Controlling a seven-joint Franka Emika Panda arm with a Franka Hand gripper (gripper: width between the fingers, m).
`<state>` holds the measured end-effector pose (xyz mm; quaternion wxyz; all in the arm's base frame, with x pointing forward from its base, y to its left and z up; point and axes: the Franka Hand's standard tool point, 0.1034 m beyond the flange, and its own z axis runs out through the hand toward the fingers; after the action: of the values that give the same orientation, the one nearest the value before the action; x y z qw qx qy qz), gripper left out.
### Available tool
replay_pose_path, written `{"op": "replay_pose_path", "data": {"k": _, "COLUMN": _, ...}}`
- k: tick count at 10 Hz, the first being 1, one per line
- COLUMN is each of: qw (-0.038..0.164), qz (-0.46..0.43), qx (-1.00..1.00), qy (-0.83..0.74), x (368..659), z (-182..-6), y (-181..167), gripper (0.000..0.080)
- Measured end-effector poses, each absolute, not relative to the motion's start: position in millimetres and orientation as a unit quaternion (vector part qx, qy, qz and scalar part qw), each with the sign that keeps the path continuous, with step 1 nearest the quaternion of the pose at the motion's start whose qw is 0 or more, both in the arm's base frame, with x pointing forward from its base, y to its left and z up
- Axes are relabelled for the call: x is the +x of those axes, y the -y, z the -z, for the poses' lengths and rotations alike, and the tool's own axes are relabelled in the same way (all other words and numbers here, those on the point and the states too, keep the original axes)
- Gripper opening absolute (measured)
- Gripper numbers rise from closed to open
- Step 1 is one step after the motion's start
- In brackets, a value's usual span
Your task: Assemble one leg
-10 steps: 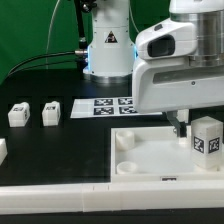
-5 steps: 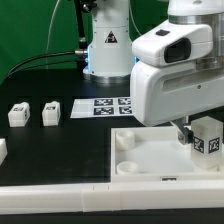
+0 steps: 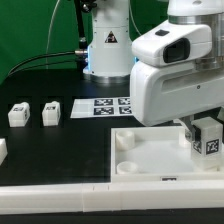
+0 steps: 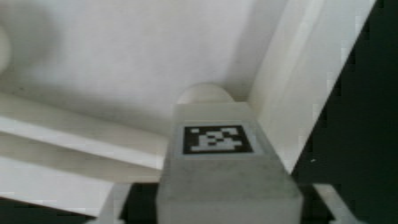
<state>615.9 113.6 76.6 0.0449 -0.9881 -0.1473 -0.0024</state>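
White tray (image 3: 150, 165) seen nearest on black worktop (image 3: 60, 150). At tray's end toward exterior view's right, tagged leg (image 3: 208, 142) gripped between fingers of hand (image 3: 204, 130). Farther back: two small blocks (image 3: 18, 114) (image 3: 51, 112), marker board (image 3: 105, 106).

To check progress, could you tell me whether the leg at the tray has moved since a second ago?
Yes: the leg has turned in place at the exterior view's right, against the tray.

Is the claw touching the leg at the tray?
Yes. Exterior view: the claw's near finger shows beside the leg. Wrist view blurs the leg's sides.
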Motion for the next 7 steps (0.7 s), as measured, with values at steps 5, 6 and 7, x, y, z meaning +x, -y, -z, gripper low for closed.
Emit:
{"op": "replay_pose_path", "data": {"k": 5, "qw": 0.053, "qz": 0.006, "qx": -0.998, "qy": -0.043, "x": 616.9, "z": -75.7, "y": -112.1, "gripper": 0.0292}}
{"op": "replay_pose_path", "data": {"k": 6, "qw": 0.056, "qz": 0.005, "qx": -0.991, "qy": -0.123, "x": 617.7, "z": -75.6, "y": -111.2, "gripper": 0.0294}}
{"op": "replay_pose_path", "data": {"k": 7, "qw": 0.058, "qz": 0.005, "qx": -0.981, "qy": -0.183, "x": 618.3, "z": -75.4, "y": -110.7, "gripper": 0.0294}}
